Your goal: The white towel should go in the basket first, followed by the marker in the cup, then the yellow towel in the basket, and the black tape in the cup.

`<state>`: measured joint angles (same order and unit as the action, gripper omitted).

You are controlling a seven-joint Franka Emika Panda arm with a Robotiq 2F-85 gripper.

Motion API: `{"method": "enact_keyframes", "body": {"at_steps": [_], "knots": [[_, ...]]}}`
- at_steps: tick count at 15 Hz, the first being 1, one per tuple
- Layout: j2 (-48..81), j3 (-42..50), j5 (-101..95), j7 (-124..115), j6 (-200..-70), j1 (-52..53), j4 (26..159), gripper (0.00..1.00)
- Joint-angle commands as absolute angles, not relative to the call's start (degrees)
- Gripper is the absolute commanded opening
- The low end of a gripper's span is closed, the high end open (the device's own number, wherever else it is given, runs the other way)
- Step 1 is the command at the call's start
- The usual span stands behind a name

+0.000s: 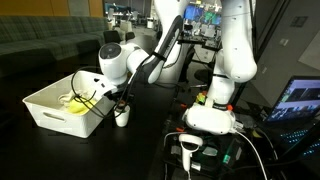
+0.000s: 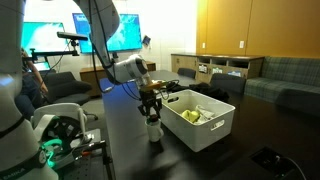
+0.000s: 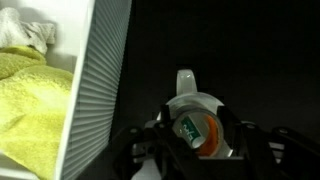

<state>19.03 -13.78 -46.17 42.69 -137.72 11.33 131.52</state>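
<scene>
Room: a dim lab or office with sofas, bright monitors and wooden cabinets; everything sits on a black table.
Basket: the white basket stands on the table, just beside the cup.
Towels: the yellow towel lies inside the basket, and a bit of the white towel shows in the corner behind it, so both cloth steps look done.
Cup: the small white cup stands directly under the gripper; in the wrist view something with orange and green shows inside it, probably the marker, though I cannot tell for sure.
Tape: I cannot make out the black tape against the dark table and dark fingers.
Gripper: the gripper points down at a slant over the cup, jaws partway closed; whether they clamp the tape I cannot tell.
Step in hand: I judge it to be the last one, tape into the cup.
Next move: if the tape is held, stay centred over the rim and release.
Arm: reaching out from its base, elbow raised, wrist bent down beside the basket wall.
</scene>
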Motion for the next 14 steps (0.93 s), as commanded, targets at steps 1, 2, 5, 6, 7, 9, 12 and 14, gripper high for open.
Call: {"method": "enact_keyframes", "body": {"at_steps": [1,2,5,6,7,9,12,14], "knots": [[21.0,-13.8,-46.1,44.8,-138.7,11.1,129.8,0.25],[21.1,-13.9,-45.7,45.4,-138.8,10.9,129.7,0.25],[22.0,-13.8,-45.6,46.2,-138.8,10.8,129.0,0.25],[21.8,-13.9,-45.4,46.4,-138.8,10.7,129.2,0.25],[22.0,-13.8,-45.4,46.5,-138.7,10.7,129.0,0.25],[21.6,-13.9,-45.3,46.6,-138.3,10.8,129.1,0.25],[20.7,-14.0,-45.1,46.2,-137.8,11.0,129.6,0.77],[20.3,-14.0,-45.1,45.8,-137.7,11.1,129.9,0.80]]}}
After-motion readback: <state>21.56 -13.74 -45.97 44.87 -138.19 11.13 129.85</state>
